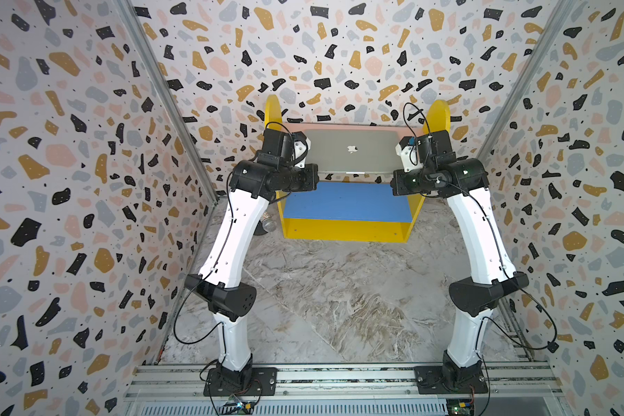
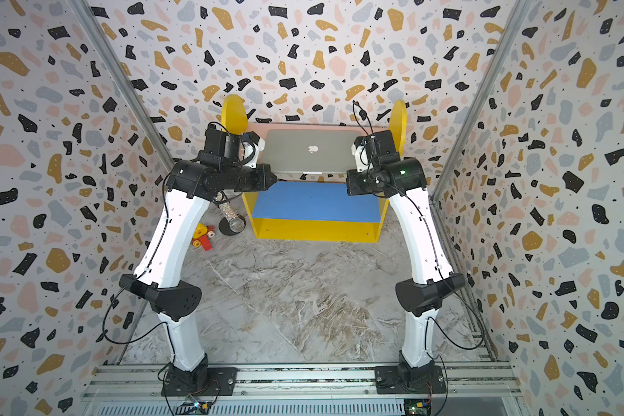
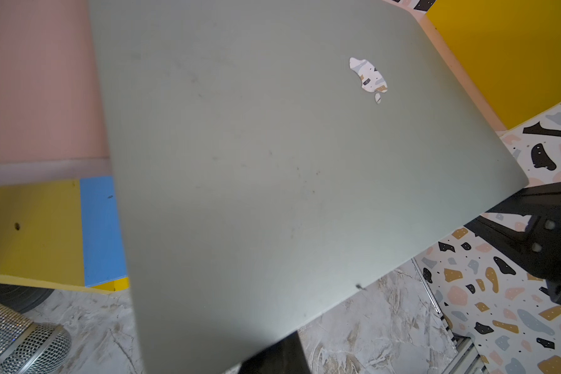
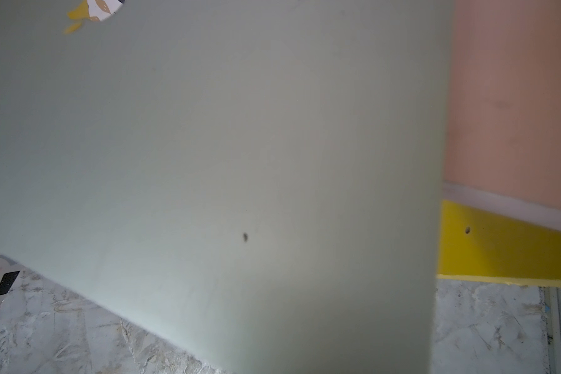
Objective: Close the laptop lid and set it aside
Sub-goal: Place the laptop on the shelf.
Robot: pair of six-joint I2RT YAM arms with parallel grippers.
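The silver-grey laptop (image 1: 352, 158) (image 2: 312, 160) is closed, its lid facing up with the apple logo (image 1: 352, 148) showing. It sits level over the pink top step, its front edge overhanging toward the blue step. My left gripper (image 1: 301, 147) (image 2: 256, 146) is shut on its left edge and my right gripper (image 1: 402, 151) (image 2: 357, 153) on its right edge. The lid (image 3: 272, 178) (image 4: 208, 129) fills both wrist views. In the left wrist view one dark finger (image 3: 272, 356) shows under the edge; the right gripper's fingers show at the laptop's corner.
A yellow step stool has a pink top step (image 1: 339, 126) and a blue lower step (image 1: 346, 201). A glittery microphone (image 2: 231, 219) (image 3: 20, 343) and a red-yellow toy (image 2: 202, 237) lie on the marble floor left of it. Terrazzo walls close in on three sides.
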